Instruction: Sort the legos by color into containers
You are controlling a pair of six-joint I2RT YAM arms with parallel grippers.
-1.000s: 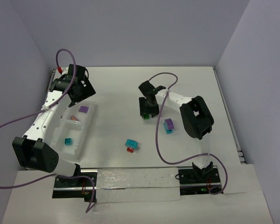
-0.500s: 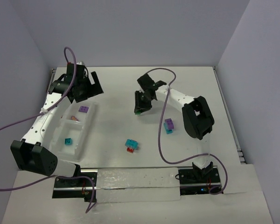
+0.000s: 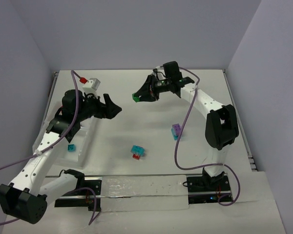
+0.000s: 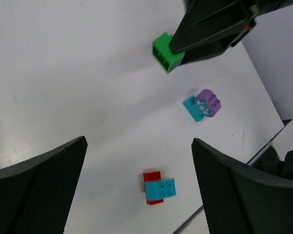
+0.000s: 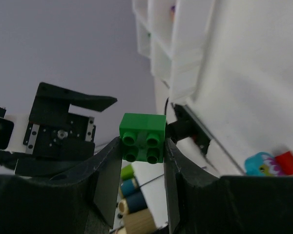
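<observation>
Tray (image 3: pixel 82 148): lies at the 9 o'clock edge of the counter (image 3: pixel 136 122). One cyan brick (image 3: pixel 71 147) shows in its near compartment.
Left fingers (image 4: pixel 39 190): spread wide, holding nothing. A second ago they stood over the tray's far end. They have since swung toward the counter centre and now face 3 o'clock, toward the raised brick.
Green brick (image 3: pixel 136 98): clamped between the right fingers (image 5: pixel 107 175), studs toward the wrist camera. A second ago it sat on the counter under those fingers as they closed. It is now lifted clear and carried toward 10 o'clock, at about 2 o'clock from the left fingers.
Meaning for task: pick-up of the green brick is complete. With both arms converging, a hand-over to the left side or a direct carry to the tray looks likely. Which one cannot be told.
Cyan-on-red pair (image 3: pixel 136 151): on the counter at 6 o'clock of the green brick, not moved.
Purple-on-cyan pair (image 3: pixel 176 130): on the counter at 2 o'clock of the other pair, not moved.
Hidden: the left arm (image 3: pixel 58 129) now covers the tray's far compartments, so the purple and red pieces seen there earlier cannot be checked.
Unclear: no green compartment can be identified, and the gap between the two sets of fingers cannot be judged.
</observation>
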